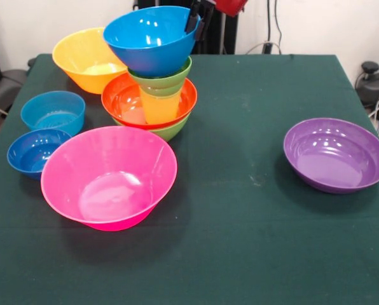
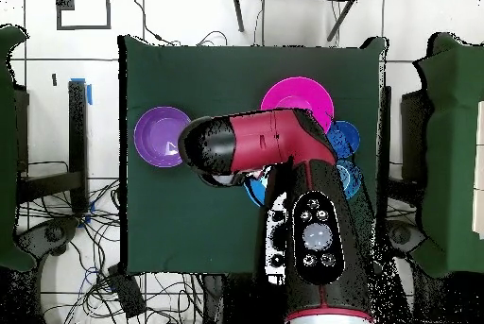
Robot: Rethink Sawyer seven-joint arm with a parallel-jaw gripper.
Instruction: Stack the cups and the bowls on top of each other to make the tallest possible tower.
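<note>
Gripper (image 1: 196,20) pinching the rim of a blue bowl (image 1: 150,39) on top of the tower (image 1: 152,95).

From the front, the tilted blue bowl sits in a small green bowl (image 1: 167,79), which rests on a yellow cup (image 1: 159,105) standing in a red-orange bowl (image 1: 129,100) nested in a green bowl (image 1: 173,130); the pink bowl (image 1: 110,176), yellow bowl (image 1: 84,60), two smaller blue bowls (image 1: 53,111) and purple bowl (image 1: 336,154) lie empty on the table (image 1: 240,241). From overhead, the arm (image 2: 284,150) hides the tower, with the purple bowl well apart.

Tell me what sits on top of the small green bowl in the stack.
A blue bowl rests tilted on the small green bowl, with the gripper clamped on its right rim. Whether the blue bowl's base sits fully inside the green one is hidden.
</note>
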